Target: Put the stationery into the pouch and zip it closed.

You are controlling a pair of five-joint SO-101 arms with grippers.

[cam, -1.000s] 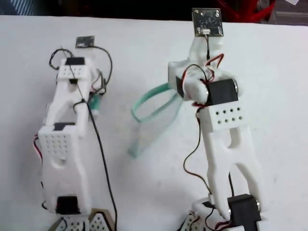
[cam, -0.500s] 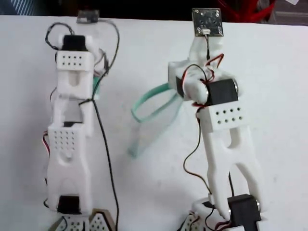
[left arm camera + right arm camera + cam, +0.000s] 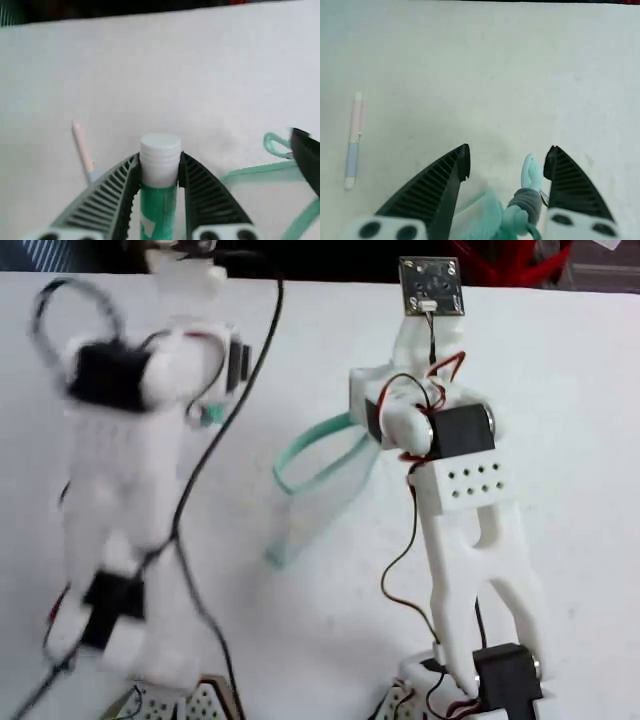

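Left gripper (image 3: 159, 159): closed narrow on the glue stick (image 3: 159, 190), ribbed jaws pressing its two sides just under the white cap.
Reason for that grip: probably to leave the cap end free past the fingertips, so it can lead into the pouch mouth.
Glue stick, high view: a sliver of green (image 3: 210, 415) beside the blurred left arm (image 3: 130, 440), up off the table (image 3: 560, 390) and apart from the pouch.
Pen (image 3: 82, 150): flat on the table, apart from both grippers, not yet collected; also lies off to one side in the right wrist view (image 3: 352, 140).
Pouch (image 3: 320, 480): clear body with teal trim, between the two arms, mouth edge lifted into a loop toward the left arm.
Pouch, left wrist view: teal edge (image 3: 250, 170) near the held stick, so the drop-in looks close at hand.
Right gripper (image 3: 509, 150): jaws well apart, with bunched teal trim (image 3: 495, 215) and a grey piece between them, nearer one jaw; firm pinning not shown.
Reason for that post: likely to steady the pouch and hold its mouth up for loading.
High view's share: the layout across the table and the raised loop.
Wrist views' share: the grip on the stick, the jaw gap and the pen.
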